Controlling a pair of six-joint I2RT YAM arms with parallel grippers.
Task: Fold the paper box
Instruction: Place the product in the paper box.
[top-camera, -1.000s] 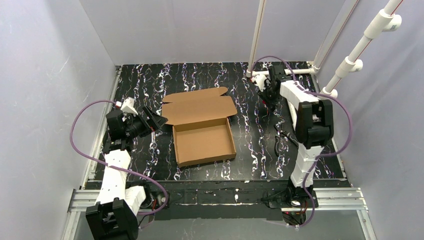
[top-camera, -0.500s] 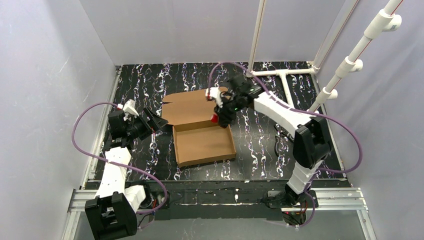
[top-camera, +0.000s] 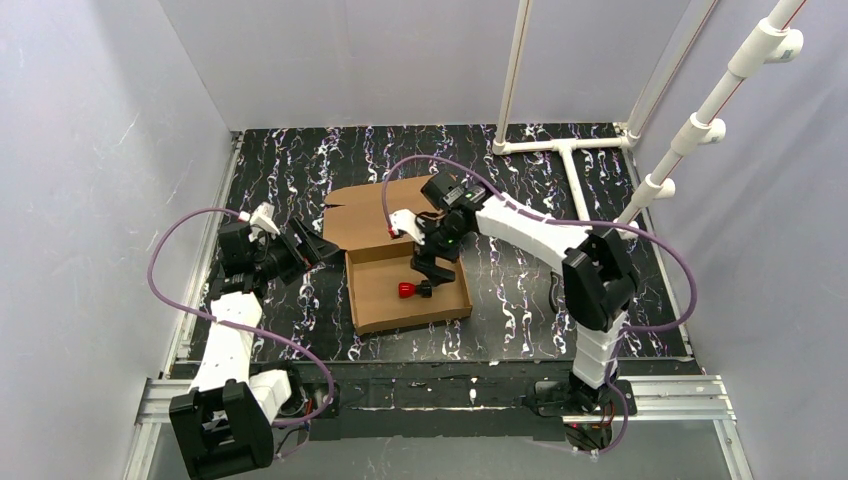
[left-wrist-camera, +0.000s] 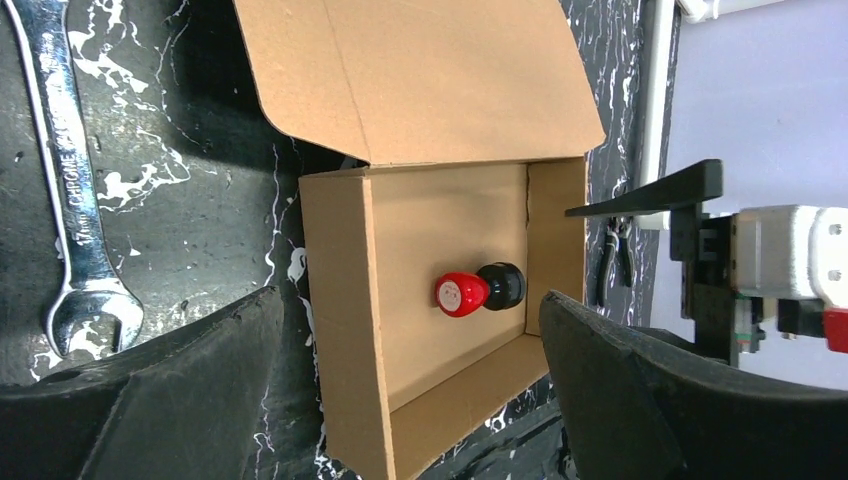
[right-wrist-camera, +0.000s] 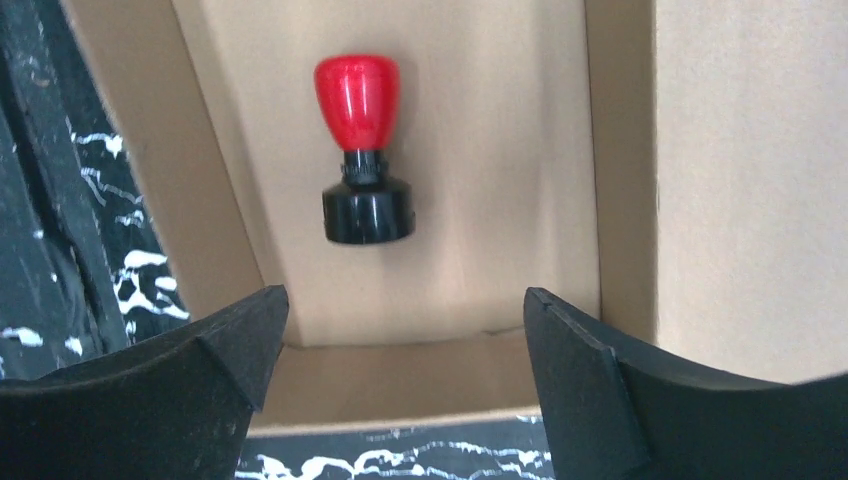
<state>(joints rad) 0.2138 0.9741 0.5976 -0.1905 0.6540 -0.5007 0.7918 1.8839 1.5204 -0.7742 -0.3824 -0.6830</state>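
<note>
Paper box walls stood folded, stamp inside; lid at 12 o'clock lay unclosed. Right gripper and left gripper at 9 o'clock were both spread wide, empty.

Bright even light, soft shadows

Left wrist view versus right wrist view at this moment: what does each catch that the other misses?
Only the left wrist view: a chrome wrench lying beside the paper box, pliers beyond the box's far wall, and the left gripper, open and empty. Only the right wrist view: the gap between the fingers of the right gripper, wide open with nothing in it, above the box. Both: the box's interior, with the red-handled stamp lying on its side on the box floor, touched by neither gripper.
</note>
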